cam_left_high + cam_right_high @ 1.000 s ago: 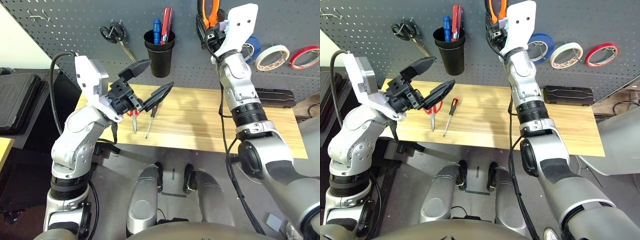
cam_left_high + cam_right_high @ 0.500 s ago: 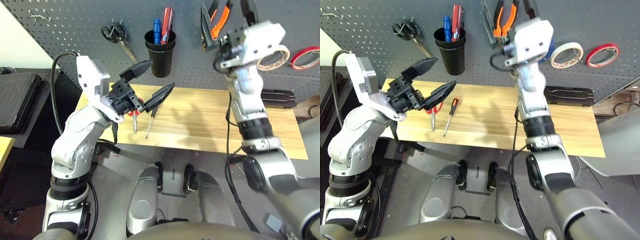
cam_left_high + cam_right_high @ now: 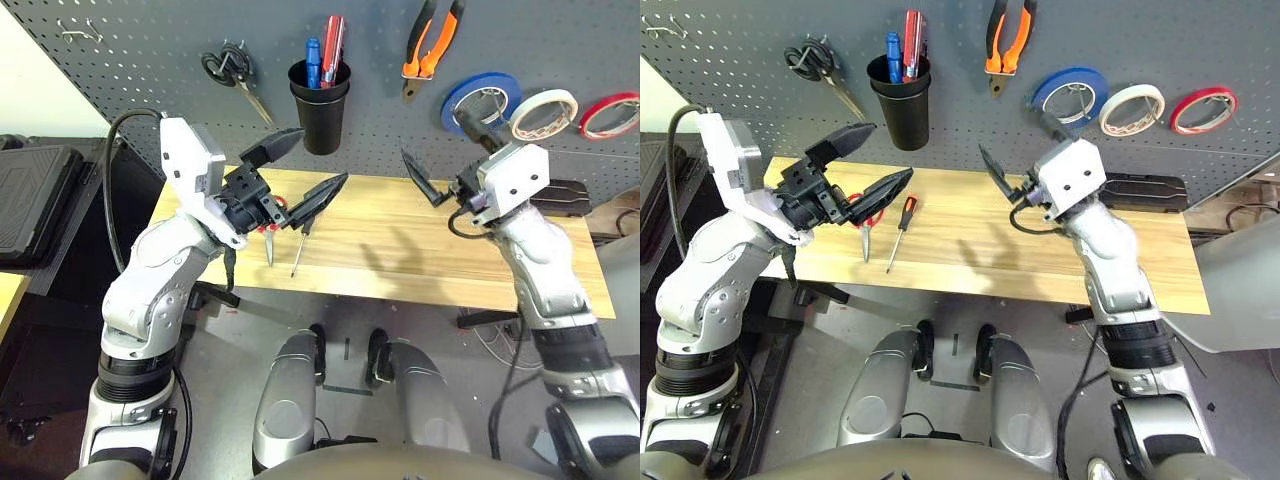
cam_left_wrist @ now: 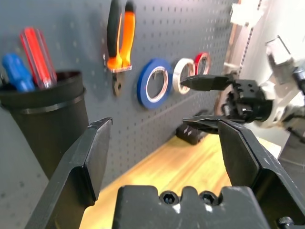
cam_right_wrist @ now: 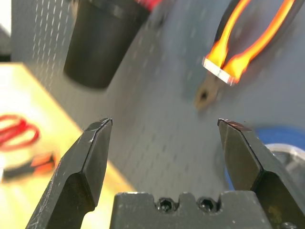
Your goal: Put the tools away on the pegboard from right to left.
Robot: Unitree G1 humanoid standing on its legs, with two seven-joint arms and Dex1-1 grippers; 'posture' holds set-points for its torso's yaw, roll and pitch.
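While the cream-white tape roll (image 3: 1107, 118) and the orange-and-black-handled pliers (image 3: 1018, 42) are seen hung on the grey pegboard (image 3: 960, 60), the slim screwdriver (image 3: 908, 212) and the red-handled scissors (image 3: 875, 219) are left lying on the wooden surface (image 3: 940, 250), side by side. So the right-hand part of the job looks finished, and a changeover to the screwdriver seems to be in hand.

Nothing is gripped: the right pincer (image 3: 1015, 133) is held up in front of the pegboard, below the pliers, its fingers wide apart; the left pincer (image 3: 891, 150) is likewise spread, poised above the scissors, high over the table.

Next, it is judged, the screwdriver's handle needs to be closed on and lifted, probably for the black cup holder (image 3: 906, 118), with the scissors left undisturbed beside it. The scissors would then be last.

As for brands or labels, no lettering can be read anywhere.
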